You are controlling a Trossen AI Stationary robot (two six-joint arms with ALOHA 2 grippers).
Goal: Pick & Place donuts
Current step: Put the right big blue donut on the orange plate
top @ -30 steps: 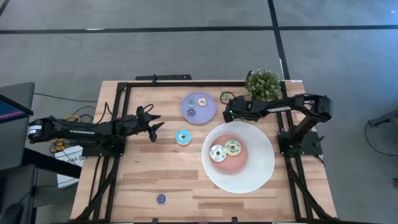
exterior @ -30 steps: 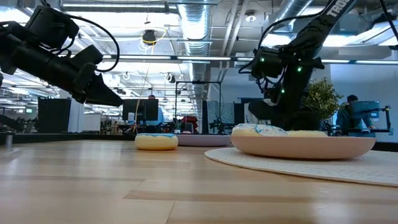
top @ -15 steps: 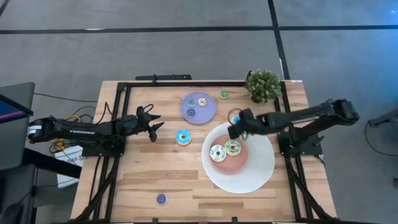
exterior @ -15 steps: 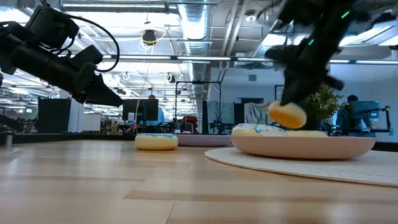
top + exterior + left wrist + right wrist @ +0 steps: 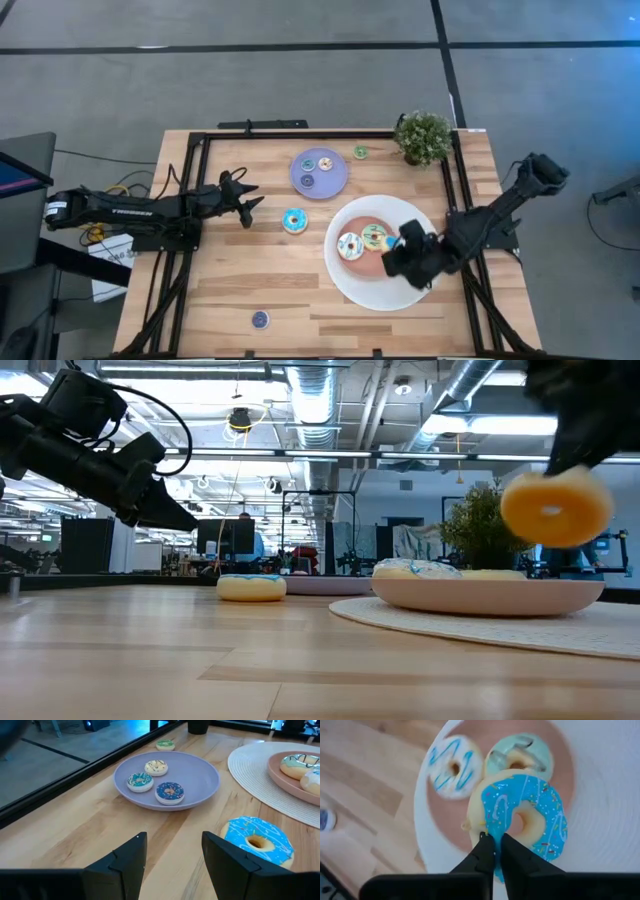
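Table, top-down: lavender plate (image 5: 319, 173) at the far side w/ three tiny donuts (image 5: 156, 780) on it. Tiny green donut (image 5: 360, 152) lies loose just beside it, near the potted plant (image 5: 424, 137). Big white placemat (image 5: 425, 285) w/ a pink plate on it sits right of middle; on the pink plate we see a cream donut w/ blue stripes (image 5: 350, 246) and a yellow-green one (image 5: 374, 237), touching. Blue donut (image 5: 295, 221) lies alone on the wood between the two plates. Tiny purple donut (image 5: 260, 320) near the front edge, well apart from the rest.

R gripper (image 5: 392, 247) hangs over the white placemat, arm reaching in low from the right edge. Fingers (image 5: 487, 851) pinched tight on the rim of a second blue donut (image 5: 522, 820), which hangs off the table above the pink plate, partly over the yellow-green one. Low view shows its pale underside (image 5: 556, 508) held clear above the plate.

L gripper (image 5: 243, 199) waits left of the loose blue donut, arm stretched level from the left edge, fingers (image 5: 127, 857) apart w/ nothing between, donut just ahead of them.

Vs. a second ago: R gripper was up by the plant; half a second ago it was at the placemat's far rim w/ the donut. It has since swung to the placemat's near-right part. L arm unchanged; nothing else has shifted.
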